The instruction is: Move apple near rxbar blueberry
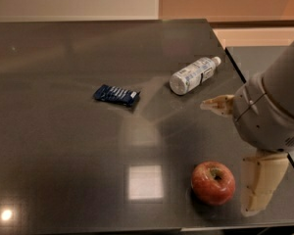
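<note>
The red apple (213, 182) with its stem pit up sits on the dark table near the front edge, right of centre. The rxbar blueberry (116, 95), a dark blue wrapper with pale stripes, lies flat well to the apple's upper left. My gripper (225, 158) comes in from the right, just above and right of the apple. It is open and empty. One pale finger (217, 104) points left above the apple, the other finger (260, 180) hangs down at the apple's right side.
A clear plastic bottle (192, 75) with a white label lies on its side at the back right. The dark table (63, 155) ends at a right edge behind my arm and a front edge just below the apple. A bright light reflection lies left of the apple.
</note>
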Controlling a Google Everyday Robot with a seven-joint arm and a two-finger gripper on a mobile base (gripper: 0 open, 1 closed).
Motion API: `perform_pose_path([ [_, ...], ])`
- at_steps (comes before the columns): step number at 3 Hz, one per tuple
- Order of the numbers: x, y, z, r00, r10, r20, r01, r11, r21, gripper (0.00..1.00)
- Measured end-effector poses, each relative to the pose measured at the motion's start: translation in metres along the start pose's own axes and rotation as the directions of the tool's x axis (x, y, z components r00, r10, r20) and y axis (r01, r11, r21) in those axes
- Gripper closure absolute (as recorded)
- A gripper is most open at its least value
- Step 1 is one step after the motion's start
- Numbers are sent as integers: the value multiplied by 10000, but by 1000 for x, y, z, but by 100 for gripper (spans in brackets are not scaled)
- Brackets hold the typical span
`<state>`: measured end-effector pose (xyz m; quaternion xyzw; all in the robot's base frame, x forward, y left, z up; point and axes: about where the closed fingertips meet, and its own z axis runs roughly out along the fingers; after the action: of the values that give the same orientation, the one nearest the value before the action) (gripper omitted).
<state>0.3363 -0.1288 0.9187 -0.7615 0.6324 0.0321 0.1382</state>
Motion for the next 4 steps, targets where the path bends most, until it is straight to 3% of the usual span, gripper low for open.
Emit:
perform_pose_path([
  [1,2,23,24,9986,-526,-40,524,9979,-377,0],
  [3,4,45,57,9955,-861,407,890,9932,-751,0],
  [4,4,43,64,9946,-872,565,919,9920,-866,18],
])
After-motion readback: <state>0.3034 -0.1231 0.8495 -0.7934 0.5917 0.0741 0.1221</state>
